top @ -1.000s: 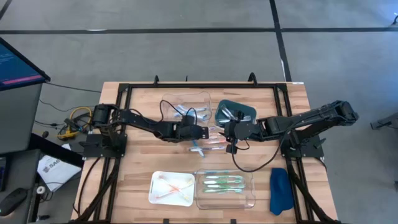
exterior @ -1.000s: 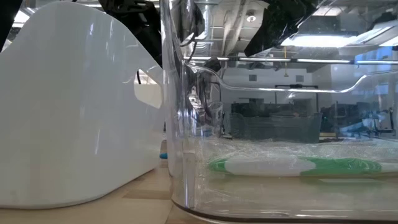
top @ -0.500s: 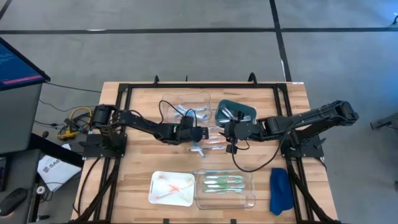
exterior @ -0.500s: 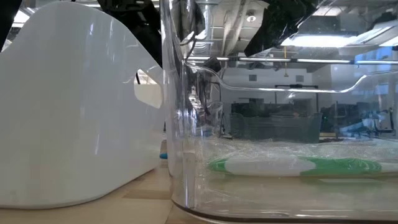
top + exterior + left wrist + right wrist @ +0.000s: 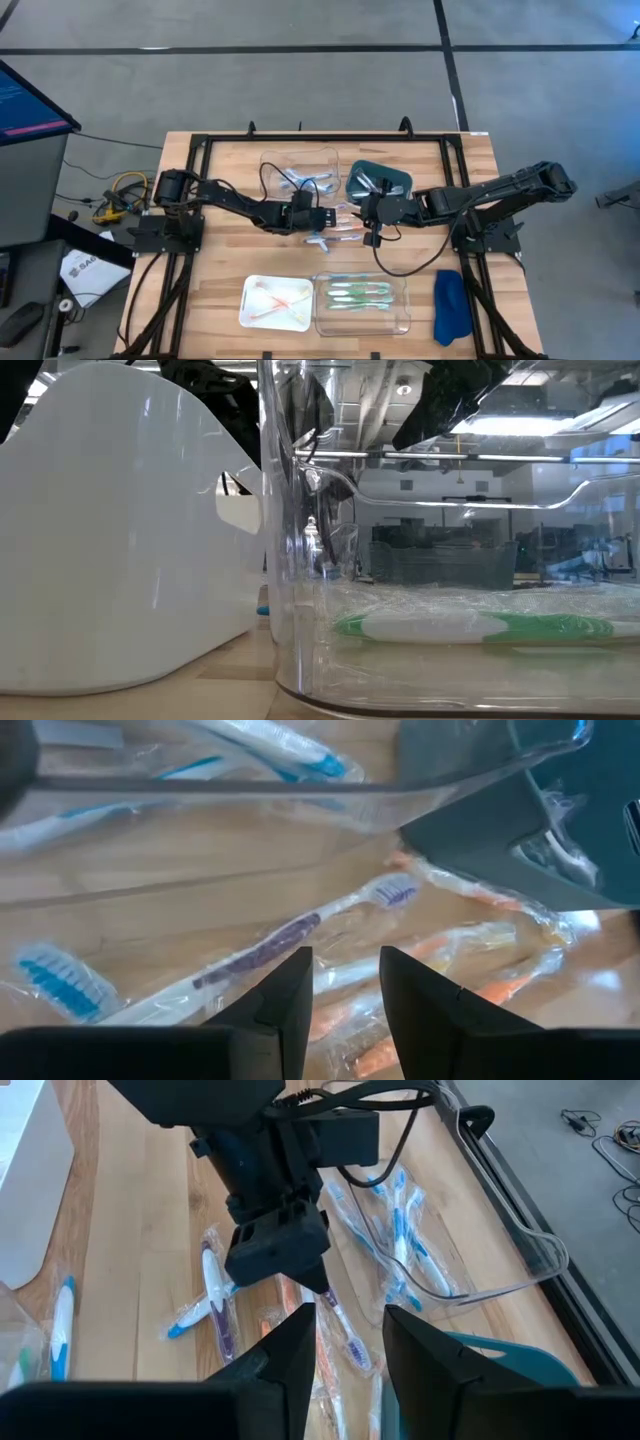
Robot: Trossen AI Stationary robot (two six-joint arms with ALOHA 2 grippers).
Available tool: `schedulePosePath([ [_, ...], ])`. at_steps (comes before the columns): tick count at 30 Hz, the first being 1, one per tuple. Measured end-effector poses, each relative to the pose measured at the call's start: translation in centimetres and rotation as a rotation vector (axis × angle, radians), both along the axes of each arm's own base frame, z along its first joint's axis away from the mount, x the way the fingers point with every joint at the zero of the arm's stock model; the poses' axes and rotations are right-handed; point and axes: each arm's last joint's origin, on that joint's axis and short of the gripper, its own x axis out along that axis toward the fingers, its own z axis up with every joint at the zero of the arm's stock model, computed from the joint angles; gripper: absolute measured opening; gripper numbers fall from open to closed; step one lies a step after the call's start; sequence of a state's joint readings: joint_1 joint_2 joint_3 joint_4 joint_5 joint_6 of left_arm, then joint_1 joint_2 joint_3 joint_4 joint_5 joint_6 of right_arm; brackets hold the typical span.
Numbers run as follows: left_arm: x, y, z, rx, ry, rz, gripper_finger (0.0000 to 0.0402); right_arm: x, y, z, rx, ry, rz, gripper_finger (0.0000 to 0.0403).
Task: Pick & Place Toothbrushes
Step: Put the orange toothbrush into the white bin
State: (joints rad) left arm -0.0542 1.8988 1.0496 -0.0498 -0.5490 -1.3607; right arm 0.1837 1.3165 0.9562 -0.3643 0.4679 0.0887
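Observation:
Loose wrapped toothbrushes (image 5: 338, 230) lie in a small heap on the table's middle: two white-and-purple ones (image 5: 285, 938), orange ones (image 5: 470, 960) and a blue one (image 5: 45, 982). My left gripper (image 5: 345, 995) hangs open just over this heap, slanting down, with one purple brush below the gap between its fingers; I cannot tell whether it touches. My right gripper (image 5: 350, 1355) waits open a little to the heap's right, higher up, looking onto the left gripper (image 5: 285, 1250). Green toothbrushes (image 5: 358, 294) lie in the near clear tray (image 5: 400, 318).
A clear tray (image 5: 270, 165) with blue toothbrushes (image 5: 290, 750) and a teal tray (image 5: 400, 178) stand just beyond the heap. A white tray (image 5: 252, 312) sits at the near edge beside the clear one. A blue cloth (image 5: 452, 305) lies near right.

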Motion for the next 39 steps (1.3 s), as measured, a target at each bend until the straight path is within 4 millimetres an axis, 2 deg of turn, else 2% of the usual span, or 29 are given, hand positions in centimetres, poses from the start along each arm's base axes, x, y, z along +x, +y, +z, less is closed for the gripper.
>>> schedulePosePath([
  [15, 0.02, 1.03, -0.37, 0.003, 0.024, 0.003, 0.0113, -0.01, 0.00, -0.01, 0.000, 0.001, 0.000, 0.0113],
  [39, 0.01, 0.66, -0.51, 0.033, 0.028, 0.016, 0.0113, 0.00, 0.00, -0.01, 0.000, 0.001, 0.000, 0.0113],
])
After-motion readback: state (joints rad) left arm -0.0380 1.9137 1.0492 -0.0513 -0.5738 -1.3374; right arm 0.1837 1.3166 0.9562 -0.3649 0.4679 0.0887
